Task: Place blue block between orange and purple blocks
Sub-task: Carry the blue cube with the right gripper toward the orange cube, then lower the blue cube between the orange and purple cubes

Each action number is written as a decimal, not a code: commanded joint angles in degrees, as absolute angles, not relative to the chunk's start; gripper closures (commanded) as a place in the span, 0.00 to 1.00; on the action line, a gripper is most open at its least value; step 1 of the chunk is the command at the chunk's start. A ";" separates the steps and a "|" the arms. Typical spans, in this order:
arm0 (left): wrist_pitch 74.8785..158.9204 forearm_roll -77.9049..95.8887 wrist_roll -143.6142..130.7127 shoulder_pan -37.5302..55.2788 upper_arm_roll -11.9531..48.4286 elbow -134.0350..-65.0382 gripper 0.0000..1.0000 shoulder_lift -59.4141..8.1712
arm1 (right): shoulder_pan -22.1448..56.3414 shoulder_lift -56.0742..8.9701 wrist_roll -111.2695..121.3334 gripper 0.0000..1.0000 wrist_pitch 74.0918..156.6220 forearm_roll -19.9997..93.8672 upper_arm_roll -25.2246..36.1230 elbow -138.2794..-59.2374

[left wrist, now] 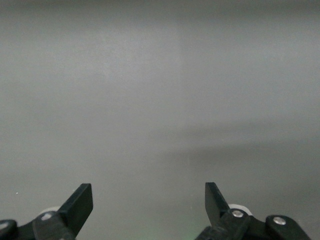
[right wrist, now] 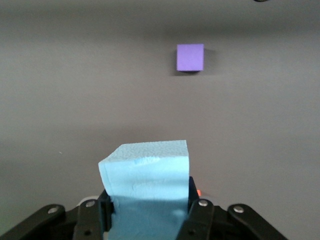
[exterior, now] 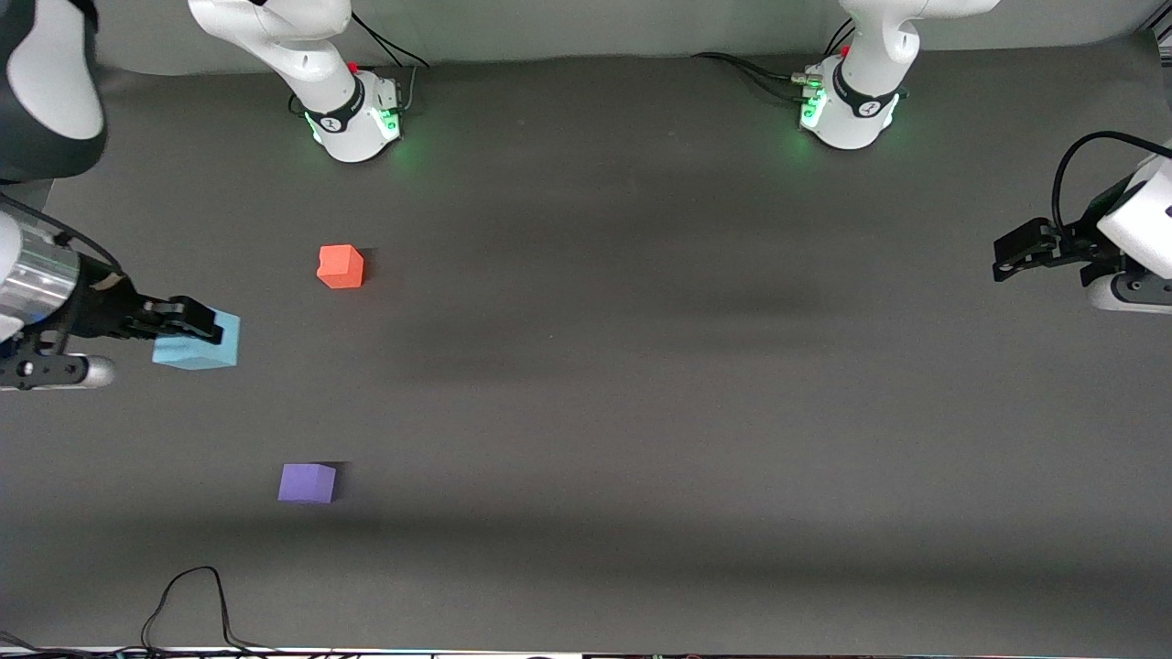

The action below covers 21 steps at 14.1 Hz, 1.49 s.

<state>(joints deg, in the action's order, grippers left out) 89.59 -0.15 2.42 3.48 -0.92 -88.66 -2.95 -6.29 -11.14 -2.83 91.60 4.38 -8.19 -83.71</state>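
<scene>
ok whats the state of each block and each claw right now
blue block: gripped in the right claw, toward the right arm's end of the table
orange block: resting on the table, free
purple block: resting on the table, free, nearer the front camera than the orange block
left claw: open, empty, waiting at the left arm's end

A robotics lab: two white Franka arms, their bases [exterior: 355,117] [exterior: 847,110] lit with green status lights, are bolted to a counter [exterior: 641,384] covered in plain dark grey matting. Black cables [exterior: 192,609] trail along its edge, and only small foam cubes [exterior: 341,266] serve as props.
</scene>
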 commanded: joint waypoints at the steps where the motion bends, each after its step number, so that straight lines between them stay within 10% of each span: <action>1: 89.82 -0.97 2.72 4.13 -1.23 -89.12 0.00 -2.37 | -7.38 -7.74 -0.18 0.88 94.92 3.16 -9.15 -90.69; 12: 90.44 -0.79 2.64 3.78 -1.23 -90.00 0.00 -2.46 | -7.82 -12.90 4.47 0.88 137.07 3.25 -8.26 -123.47; 21: 90.62 -0.62 2.64 3.96 -1.32 -90.26 0.00 -2.55 | -7.91 -24.17 5.10 0.81 150.56 3.34 -7.39 -126.12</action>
<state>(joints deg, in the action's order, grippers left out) 89.88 -0.16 2.42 3.48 -0.98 -89.47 -3.15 -7.48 -23.57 4.09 149.75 3.85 -7.56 -126.33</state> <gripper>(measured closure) 0.000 0.454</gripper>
